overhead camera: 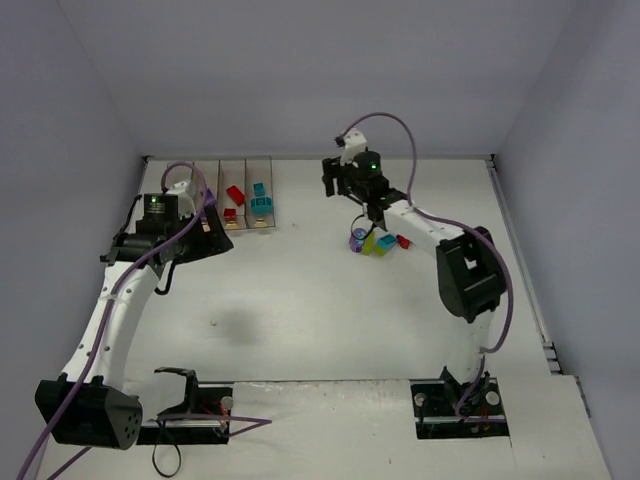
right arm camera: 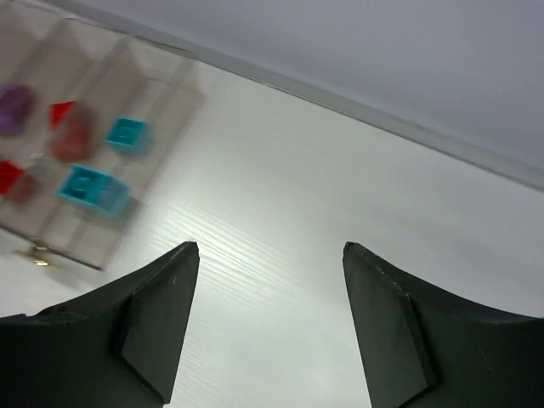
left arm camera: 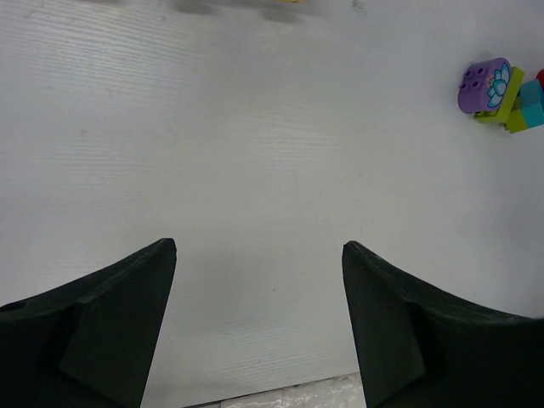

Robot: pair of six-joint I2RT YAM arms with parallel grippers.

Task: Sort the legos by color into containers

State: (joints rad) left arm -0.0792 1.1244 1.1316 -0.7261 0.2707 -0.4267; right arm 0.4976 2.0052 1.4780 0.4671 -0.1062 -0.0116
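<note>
- The right claw [right arm camera: 270, 246] hangs released, its two dark fingers apart with only bare table [right arm camera: 280, 323] between them. It grasps nothing.
- Ahead of it and off to its left stand the containers [right arm camera: 161, 93], well clear of the fingertips. Two teal bricks [right arm camera: 92, 189] lie in the bin nearest the claw and red bricks [right arm camera: 61, 110] in the next. A blurred purple piece [right arm camera: 13, 106] shows in the one beyond.
- Behind the claw, back toward its own arm's base, the loose legos [overhead camera: 375, 242] huddle partly under the forearm. They are purple, lime, teal and red pieces, touching one another.
- The left claw [left arm camera: 259, 244] is likewise released and empty over bare table. From it the same huddle lies far ahead and to the right, where a purple brick [left arm camera: 484, 85] rests against a lime one [left arm camera: 508, 100].
- Step in hand, as I judge it: the right claw is empty between bins and pile, so it is due to fetch another brick. Sorting looks partly done, with several pieces unsorted.
- The next move calls for drawing the right claw back over the huddle and choosing one brick at its edge. The fingers should come down astride that brick alone, since its neighbours touch it and could be dragged along. The brick then goes to the bin of its colour. No lime brick shows in any visible bin, so which bin takes lime I cannot tell.
</note>
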